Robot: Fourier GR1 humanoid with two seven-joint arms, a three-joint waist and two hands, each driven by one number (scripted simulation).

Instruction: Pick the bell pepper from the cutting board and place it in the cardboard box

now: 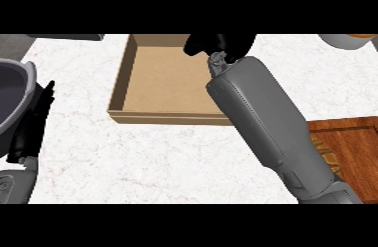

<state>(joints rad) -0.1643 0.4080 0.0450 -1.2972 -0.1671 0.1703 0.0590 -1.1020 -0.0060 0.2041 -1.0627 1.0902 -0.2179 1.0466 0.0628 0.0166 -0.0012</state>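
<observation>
The white marble-patterned counter (162, 156) filled most of the head view and lay beneath both hands. On it, directly below the right hand, stood the open brown cardboard box (159, 83), rectangular, with low walls and a bare floor visible on the side toward the left hand. The grey right forearm (266, 126) rose from the lower right edge of the view and crossed the box's near right corner diagonally. To the outer side of that forearm, well nearer than the right hand, lay the reddish-brown wooden cutting board (347, 141), partly hidden by the arm; on it lay a yellowish-brown object, also partly hidden.

The black right hand (220, 45) was positioned over the far right part of the box, at the upper edge of the view, with its fingers curled downward. Whether the fingers enclosed anything could not be determined. The bell pepper was not visible in the view; its location could not be established.

The black left hand (31, 126) showed at the left edge, far from the right hand, with fingers straight and pointing upward, holding nothing. Beside it, further to the left, sat a dark grey rounded vessel (13, 96), cut off by the edge.
</observation>
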